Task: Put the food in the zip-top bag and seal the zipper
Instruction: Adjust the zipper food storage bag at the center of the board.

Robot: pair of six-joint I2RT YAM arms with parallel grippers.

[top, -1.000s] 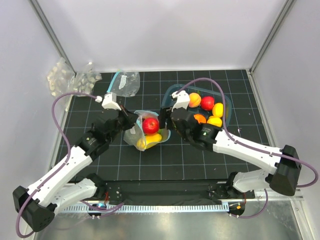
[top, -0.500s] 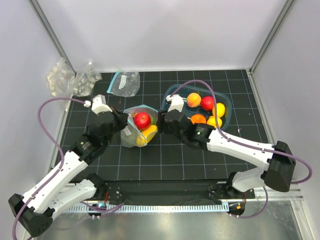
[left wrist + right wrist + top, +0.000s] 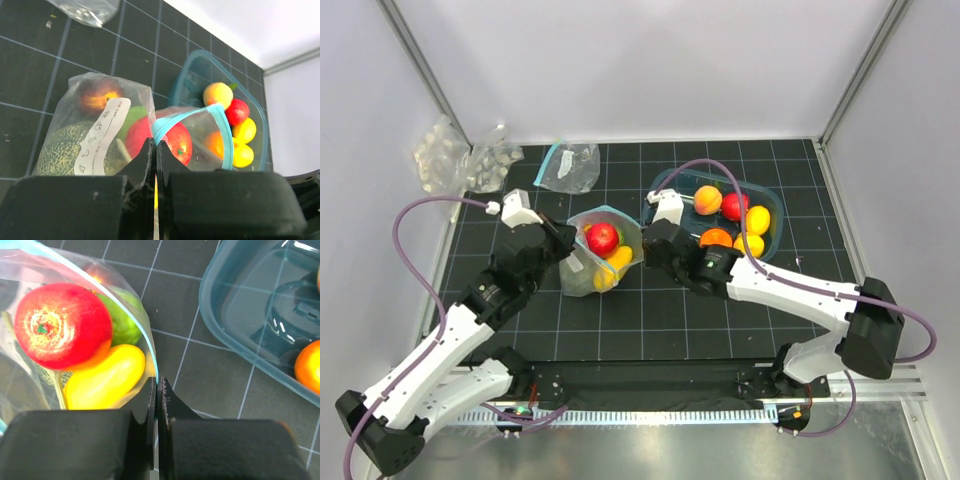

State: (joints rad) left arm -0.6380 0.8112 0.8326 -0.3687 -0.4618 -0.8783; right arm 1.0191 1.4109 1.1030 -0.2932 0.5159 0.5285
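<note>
Clear packs (image 3: 445,160) of white lumps lie at the far left corner of the black table (image 3: 620,325). A small clear pouch (image 3: 570,166) lies just to their right.

Nearer, my left tool (image 3: 155,147) is pressed together on the left side of the bag (image 3: 582,275), pinching the plastic right at the teal zipper (image 3: 220,125). The bag sits on the table between my two tools, its mouth gaping upward and the zipper not yet sealed. Inside it, a red apple (image 3: 604,238) lies on top and a long yellow mango just below. A green ball (image 3: 122,320) is tucked behind them, and the dull-green melon (image 3: 62,150) fills the left side.

My right tool (image 3: 157,385) is pressed together on the bag's right rim, with the thin blue edge running down into the jaws.

To the right, apart from the bag, a teal-tinted tub (image 3: 665,185) holds the remaining food. That is a peach-coloured ball (image 3: 708,200), a red ball (image 3: 735,206), an orange one (image 3: 718,238) and two yellow ones (image 3: 757,219).
</note>
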